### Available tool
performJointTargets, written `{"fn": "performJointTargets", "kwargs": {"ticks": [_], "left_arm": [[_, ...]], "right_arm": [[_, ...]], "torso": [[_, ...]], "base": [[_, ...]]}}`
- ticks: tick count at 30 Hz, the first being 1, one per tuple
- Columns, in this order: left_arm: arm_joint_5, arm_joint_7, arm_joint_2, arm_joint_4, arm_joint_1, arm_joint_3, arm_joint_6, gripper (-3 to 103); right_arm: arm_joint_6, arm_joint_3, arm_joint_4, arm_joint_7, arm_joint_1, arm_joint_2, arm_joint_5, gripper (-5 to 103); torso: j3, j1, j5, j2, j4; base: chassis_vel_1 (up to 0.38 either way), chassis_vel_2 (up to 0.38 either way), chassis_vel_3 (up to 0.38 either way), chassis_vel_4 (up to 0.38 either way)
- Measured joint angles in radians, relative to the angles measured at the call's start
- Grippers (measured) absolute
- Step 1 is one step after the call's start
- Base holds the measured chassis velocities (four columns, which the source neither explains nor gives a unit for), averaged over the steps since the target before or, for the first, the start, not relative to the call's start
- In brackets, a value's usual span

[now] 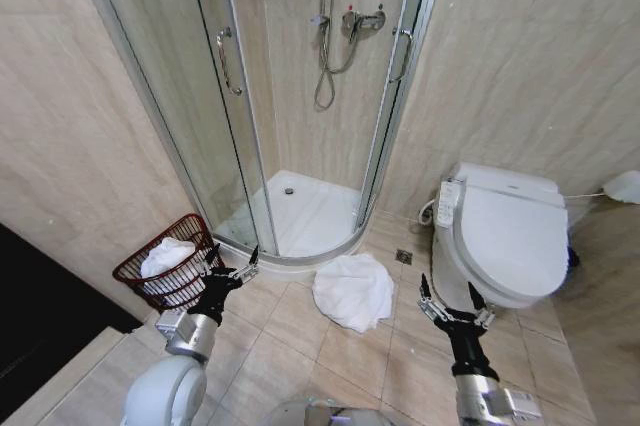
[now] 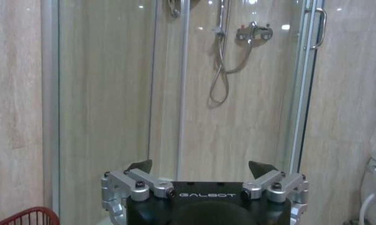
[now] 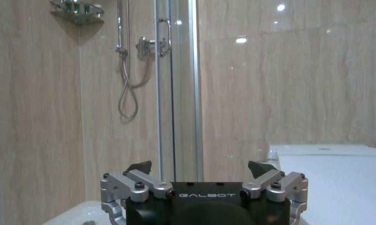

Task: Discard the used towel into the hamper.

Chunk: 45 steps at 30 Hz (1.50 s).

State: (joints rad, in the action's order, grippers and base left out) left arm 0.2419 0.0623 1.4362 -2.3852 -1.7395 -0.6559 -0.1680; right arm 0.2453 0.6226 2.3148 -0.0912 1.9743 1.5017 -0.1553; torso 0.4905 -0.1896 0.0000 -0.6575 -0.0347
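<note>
The left end effector (image 1: 232, 264) is hanging released, fingers spread and holding nothing, just beside the near rim of the hamper (image 1: 135, 268). The right end effector (image 1: 452, 300) is likewise released and empty, hovering low in front of the toilet (image 1: 505, 236). Between the two, a crumpled white towel (image 1: 353, 290) is lying on the floor tiles just in front of the shower tray (image 1: 310, 216), well apart from the hamper, which is standing by the left wall and already holding some white cloth.

By my reading, the task is sitting at its opening step: the towel on the floor is not yet grasped. The next move is calling for one arm to reach down to the heap, pinch a raised fold, and carry it left over the hamper's rim.

The head view is giving the towel, the toilet and both arms together. The left wrist view is adding a close look at its spread fingers (image 2: 139, 166), a sliver of red hamper rim and the shower hose (image 2: 221, 70). The right wrist view is offering the toilet lid's edge and a corner rack (image 3: 77, 9).
</note>
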Motion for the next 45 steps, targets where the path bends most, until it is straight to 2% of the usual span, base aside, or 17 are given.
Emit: {"fn": "performJointTargets", "kwargs": {"ticks": [19,30,36,45], "left_arm": [[0.0,0.0,0.0,0.0,0.0,0.0,0.0,100],[0.0,0.0,0.0,0.0,0.0,0.0,0.0,100],[0.0,0.0,0.0,0.0,0.0,0.0,0.0,100],[0.0,0.0,0.0,0.0,0.0,0.0,0.0,100]], "right_arm": [[-0.018,0.009,-0.035,-0.028,-0.025,-0.027,-0.037,100],[0.025,0.026,-0.134,-0.038,-0.082,-0.049,-0.044,100],[-0.003,0.035,-0.176,0.004,-0.118,-0.09,-0.124,100],[-0.03,0.024,-0.25,0.034,-0.183,-0.13,-0.155,100]], "torso": [[-0.046,0.034,0.0001,0.081,0.0],[-0.076,0.053,0.0001,0.129,0.0],[-0.092,0.063,0.0,0.155,0.0],[-0.114,0.078,0.0001,0.191,0.0]], "base": [[0.0,0.0,0.0,0.0],[0.0,0.0,0.0,0.0],[0.0,0.0,0.0,0.0],[0.0,0.0,0.0,0.0]]}}
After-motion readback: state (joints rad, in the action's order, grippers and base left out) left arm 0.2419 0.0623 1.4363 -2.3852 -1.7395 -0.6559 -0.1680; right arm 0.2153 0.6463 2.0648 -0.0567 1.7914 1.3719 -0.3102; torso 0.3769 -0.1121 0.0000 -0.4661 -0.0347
